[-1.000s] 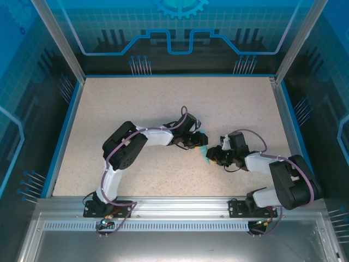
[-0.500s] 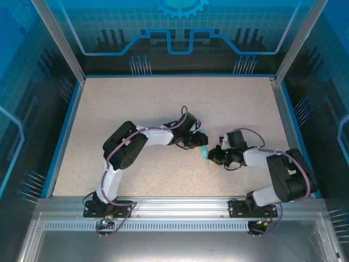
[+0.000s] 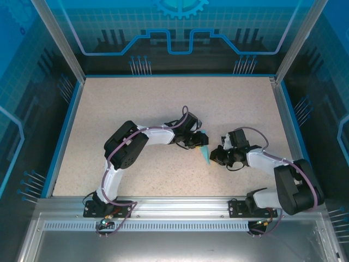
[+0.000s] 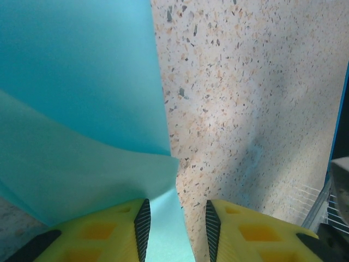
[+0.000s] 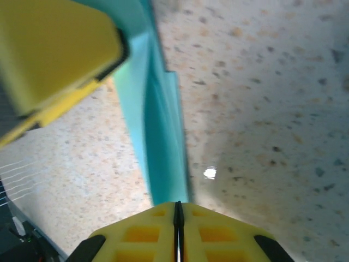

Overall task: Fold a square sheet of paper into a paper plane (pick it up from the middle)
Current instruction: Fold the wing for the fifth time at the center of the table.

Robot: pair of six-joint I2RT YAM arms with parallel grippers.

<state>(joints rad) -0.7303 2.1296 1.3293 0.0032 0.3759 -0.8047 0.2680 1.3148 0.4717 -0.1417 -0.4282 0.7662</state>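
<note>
Item: creased turquoise paper sheet (image 3: 204,153), folded narrow, on speckled counter (image 3: 136,109) between the two arms. Left pincer (image 4: 175,213): fingers apart, straddling the sheet's edge. Right pincer (image 5: 178,210): fingers pressed together at the sheet's narrow end (pinch itself unclear).

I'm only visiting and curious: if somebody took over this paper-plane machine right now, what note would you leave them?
Left claw: open, fingers either side of one end of the folded paper.
Right claw: shut, at the paper's other end; whether it pinches it is unclear.
Paper: a narrow creased strip between the claws, over the middle of the table.
Done: folded narrow, layers showing.
Left: no finished plane shape yet; keep folding.
</note>
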